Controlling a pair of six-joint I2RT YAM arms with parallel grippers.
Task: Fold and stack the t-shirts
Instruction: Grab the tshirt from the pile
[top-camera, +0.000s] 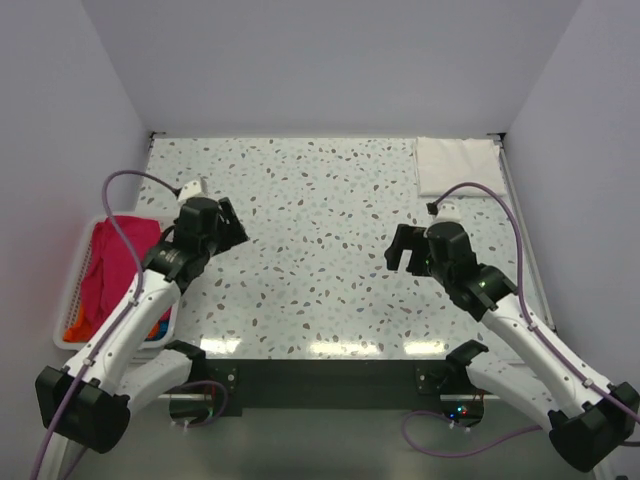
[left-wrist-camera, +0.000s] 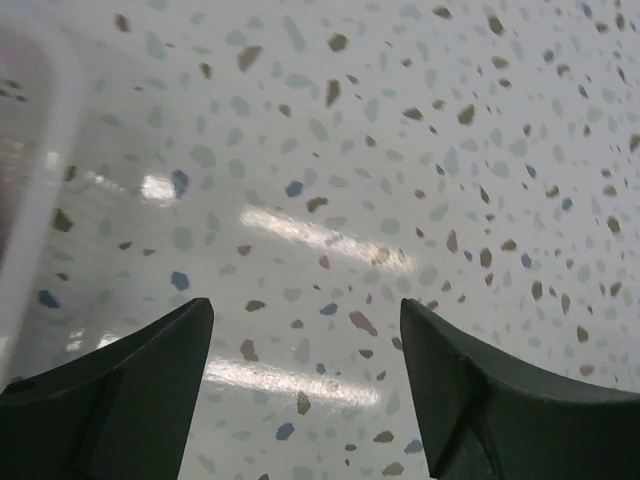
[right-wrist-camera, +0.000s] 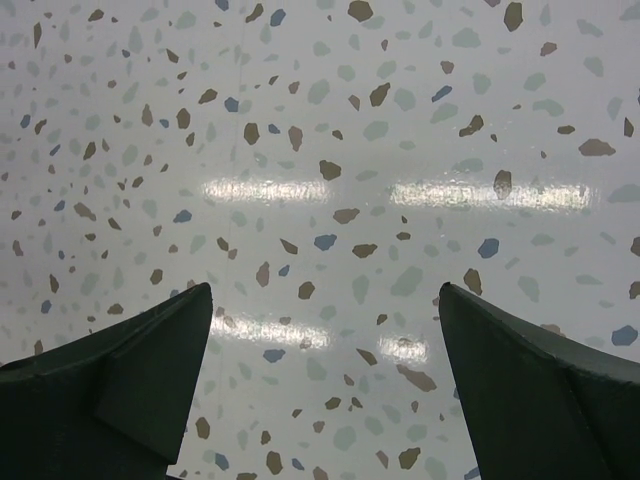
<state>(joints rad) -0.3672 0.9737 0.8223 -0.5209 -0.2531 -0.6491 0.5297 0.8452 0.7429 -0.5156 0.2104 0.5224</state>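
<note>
Pincers on both arms stand wide open, and neither one has hold of anything. The left pincer (top-camera: 232, 226) (left-wrist-camera: 305, 310) hangs over the speckled table (top-camera: 320, 190). Only bare table shows between its two dark fingers (left-wrist-camera: 130, 390). Off to its left sits the white basket (top-camera: 76, 270). In the left wrist view the rim of the basket is a blurry white strip at the left edge. A bright pink t-shirt (top-camera: 118, 258) lies bunched up in the basket. A bit of orange t-shirt (top-camera: 75, 328) peeks out under the pink one at the near end, and a small bit of blue cloth (top-camera: 163, 322) shows near it. The right pincer (top-camera: 400, 250) (right-wrist-camera: 325, 295) hangs over the table too, well apart from the left one. The white t-shirt (top-camera: 455, 165), folded to a flat rectangle, lies ahead of the right pincer and a bit to its right, in the far corner of the table.
</note>
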